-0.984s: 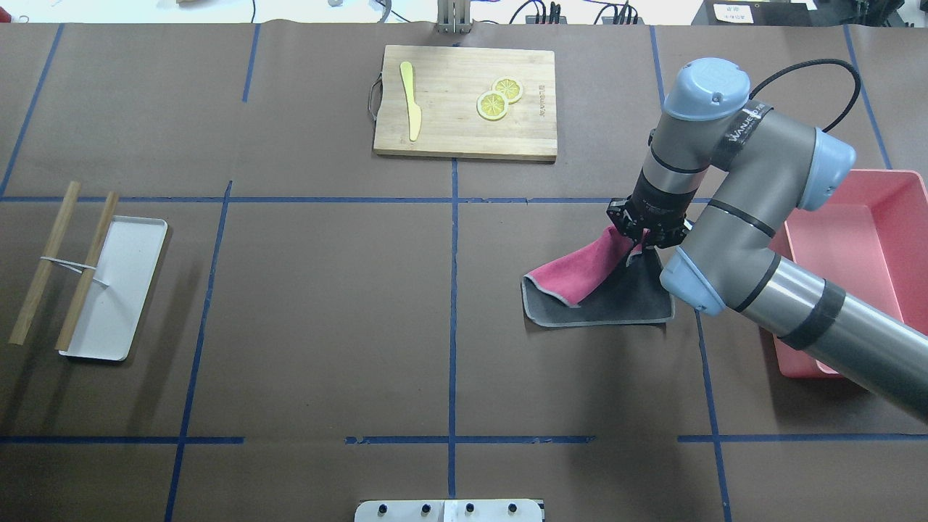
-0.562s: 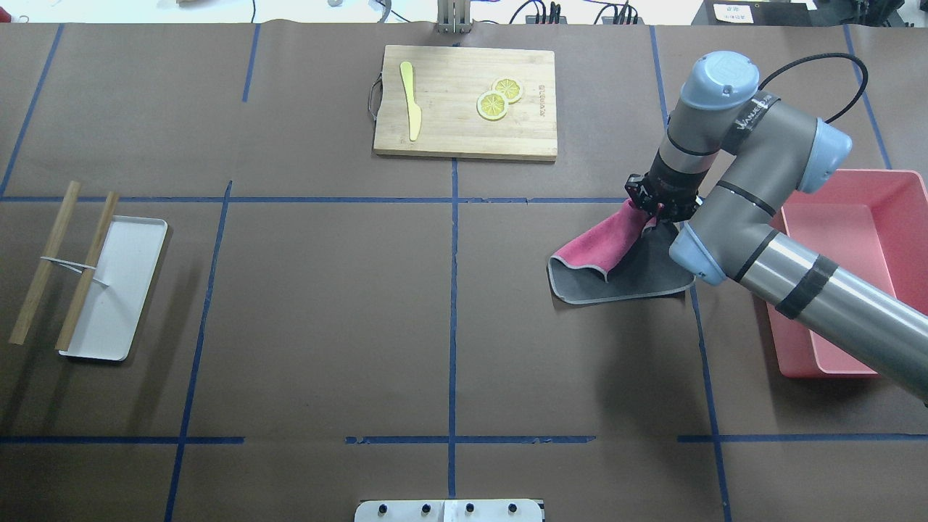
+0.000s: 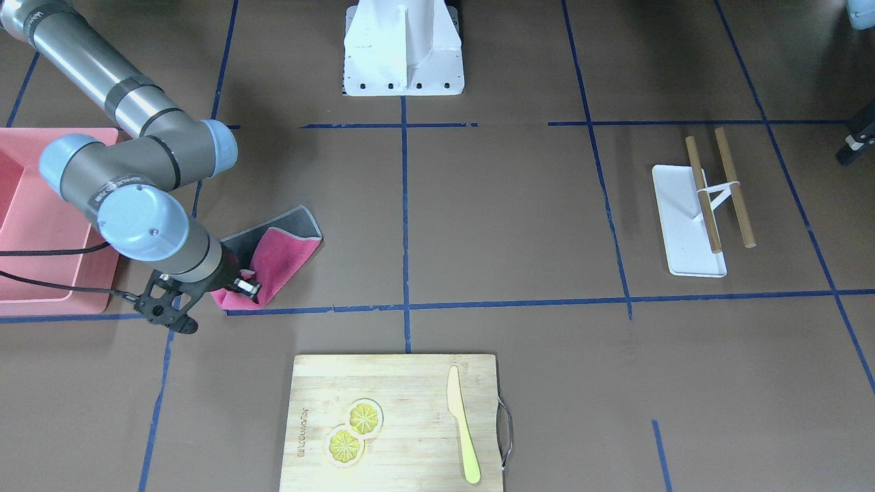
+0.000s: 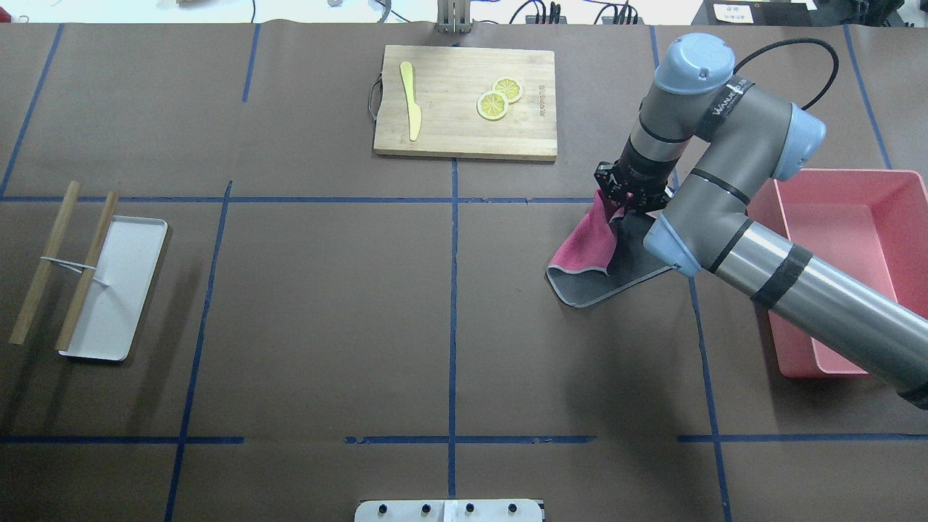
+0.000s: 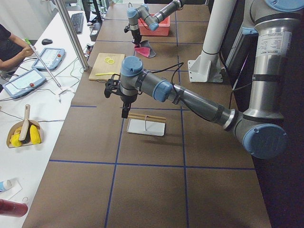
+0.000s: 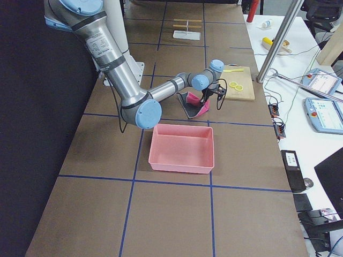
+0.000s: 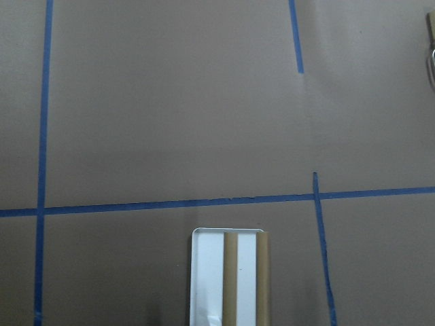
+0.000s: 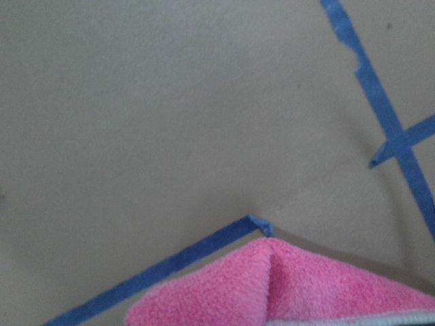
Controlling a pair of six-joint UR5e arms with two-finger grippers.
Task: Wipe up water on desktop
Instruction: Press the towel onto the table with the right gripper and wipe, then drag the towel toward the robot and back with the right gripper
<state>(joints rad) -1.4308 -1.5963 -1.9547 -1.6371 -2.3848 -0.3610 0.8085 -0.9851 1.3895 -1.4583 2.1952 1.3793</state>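
The desktop [image 4: 326, 304] is dark brown with blue tape lines; I see no water on it. My right gripper [image 4: 629, 200] is shut on a corner of a cloth [image 4: 586, 243], pink on one side and grey on the other. The cloth's held corner is lifted at the far blue line, and the rest trails on the desktop. It also shows in the front view [image 3: 277, 254], by the gripper [image 3: 243, 285], and in the right wrist view [image 8: 285, 288]. My left gripper [image 5: 124, 113] hangs over the white tray; I cannot tell if it is open.
A wooden cutting board [image 4: 464, 138] with a yellow knife [image 4: 412, 101] and lemon slices [image 4: 499, 98] lies at the far middle. A pink bin [image 4: 899, 217] stands to the right of the cloth. A white tray [image 4: 119, 290] with two wooden sticks [image 4: 40, 264] is at the left.
My right gripper has dragged the cloth away from the robot toward the far blue line, then to the left. The cloth has bunched up narrower.
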